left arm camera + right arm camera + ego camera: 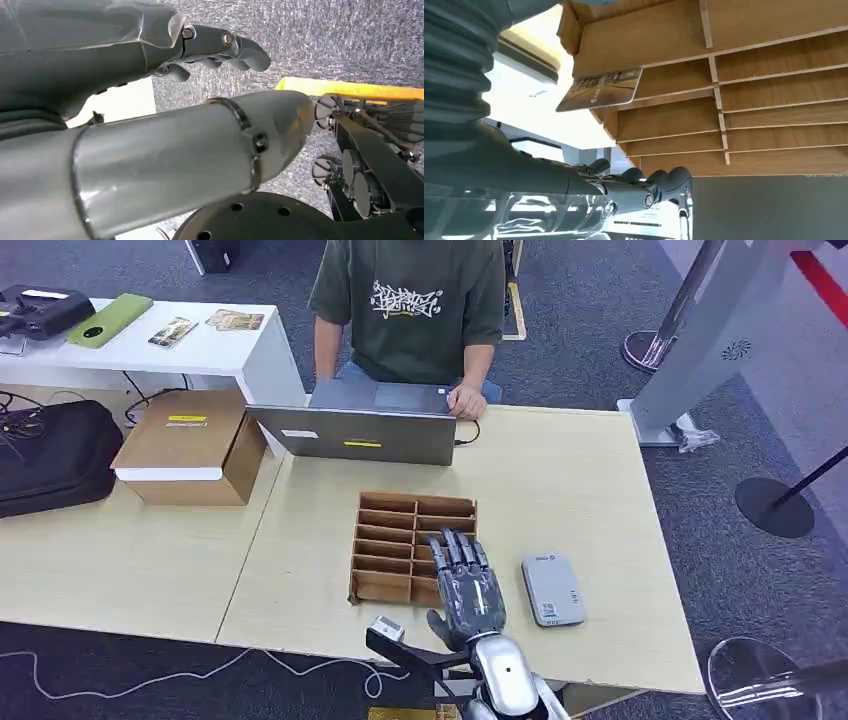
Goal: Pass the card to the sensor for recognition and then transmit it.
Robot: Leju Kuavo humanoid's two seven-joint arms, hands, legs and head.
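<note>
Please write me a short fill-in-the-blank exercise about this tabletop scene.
1. The right hand hovers over the cardboard ____ with its rows of compartments.
2. A card stands in one of the organizer's ____.
3. The grey sensor lies on the table beside the organizer, on the robot's ____ side.
4. A person sits behind an open ____.

Missing words: organizer; compartments; right; laptop

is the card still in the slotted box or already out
Still in. In the right wrist view the card stands in a slot of the cardboard box, one end poking out; the right hand hovers over the box without holding it.
</note>
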